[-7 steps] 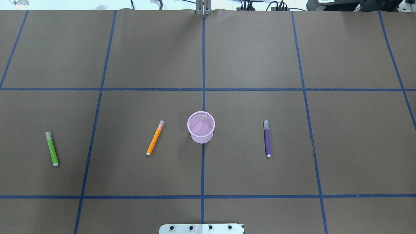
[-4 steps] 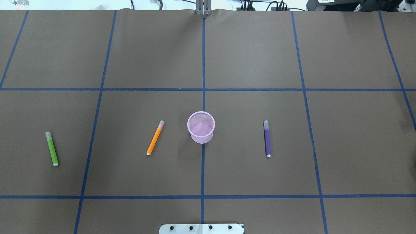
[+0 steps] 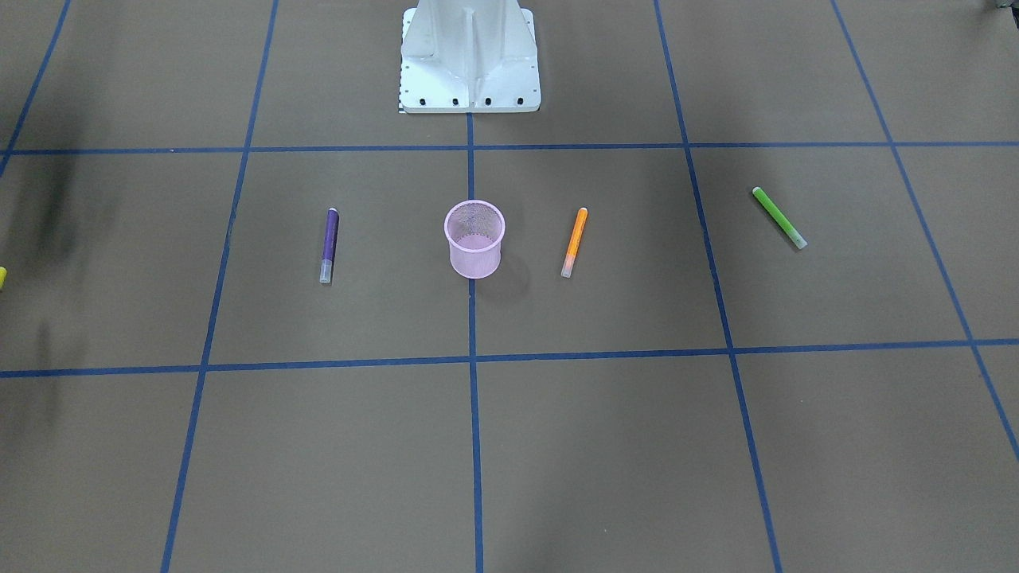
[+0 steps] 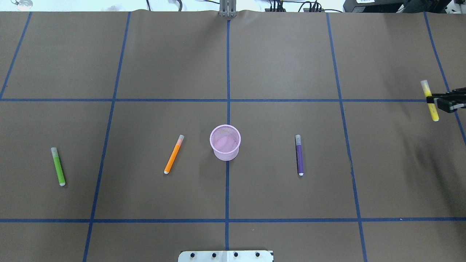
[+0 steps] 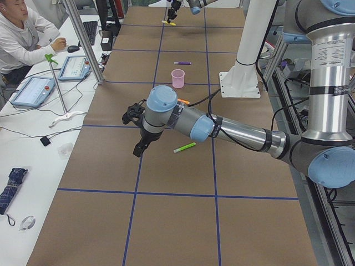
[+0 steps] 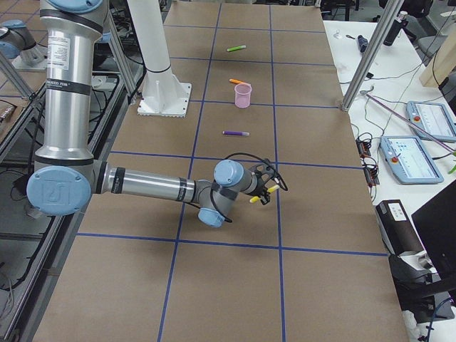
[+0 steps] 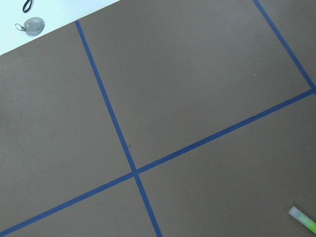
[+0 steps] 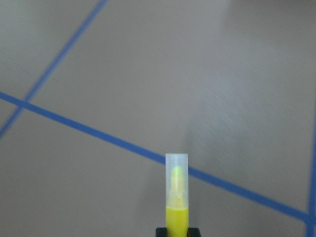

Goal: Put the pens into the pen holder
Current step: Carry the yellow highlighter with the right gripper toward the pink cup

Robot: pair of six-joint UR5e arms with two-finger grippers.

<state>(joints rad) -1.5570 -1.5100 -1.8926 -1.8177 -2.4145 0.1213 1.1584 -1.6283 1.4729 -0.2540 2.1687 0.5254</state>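
The pink mesh pen holder (image 4: 225,142) stands upright at the table's middle and looks empty. The orange pen (image 4: 173,154) lies to its left and the purple pen (image 4: 299,155) to its right. The green pen (image 4: 58,166) lies at the far left. My right gripper (image 4: 433,102) is at the right edge, shut on the yellow pen (image 4: 426,89), held above the table; the right wrist view shows the pen's capped end (image 8: 177,197). My left gripper (image 5: 137,148) hovers beyond the green pen (image 5: 184,147); it is open.
The robot's white base plate (image 4: 225,255) sits at the near edge. Blue tape lines grid the brown table cover. A side table with tablets (image 5: 33,91) and a seated person (image 5: 22,33) lies beyond the far edge, behind metal posts (image 5: 83,39).
My right gripper with the yellow pen has come into the overhead view at the right edge. The other pens and the pen holder have not moved.
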